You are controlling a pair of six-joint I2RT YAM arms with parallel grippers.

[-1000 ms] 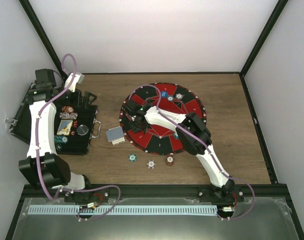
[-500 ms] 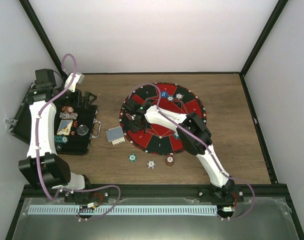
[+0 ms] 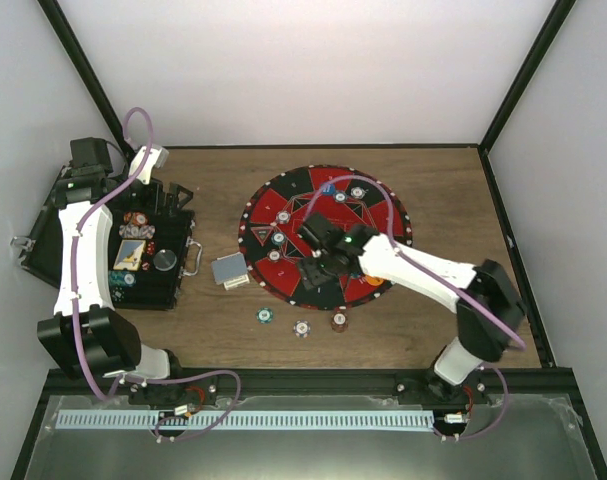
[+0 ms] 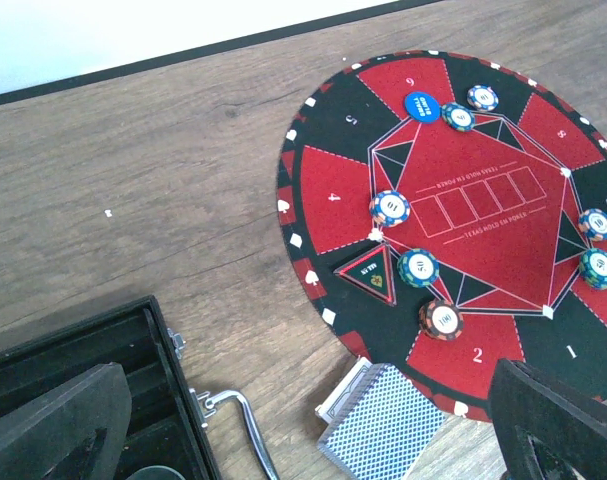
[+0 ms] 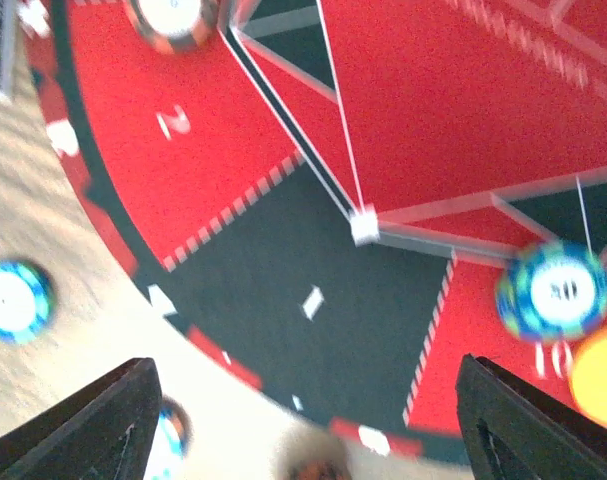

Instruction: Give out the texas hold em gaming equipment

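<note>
Chips came first in my count: seven poker chips [image 4: 390, 208] lay on the round red-and-black mat [image 4: 483, 270], three down its left side, two at the far edge and two at the right. Three loose chips [image 3: 301, 328] sat in a row on the bare wooden table [image 4: 133, 180], just off the mat's near rim. One blue button disc [image 4: 421, 106] rested on the mat beside the far pair of chips. One orange button disc [image 5: 603, 375] lay next to a blue-and-green chip on the mat's right part. One deck of cards [image 4: 383, 425], grey-blue backs up, stood just beside the rim, between the mat and the black case [image 4: 93, 340]. A few more chips showed inside that open case, too small to count.

From above, the right arm [image 3: 423, 270] stretched across the mat's right half and hid what lay under it. The right gripper [image 5: 313, 430] hung over the mat's near edge, fingers spread wide with nothing between them. The left gripper [image 4: 303, 450] was over the case's inner edge, likewise wide apart and empty.
</note>
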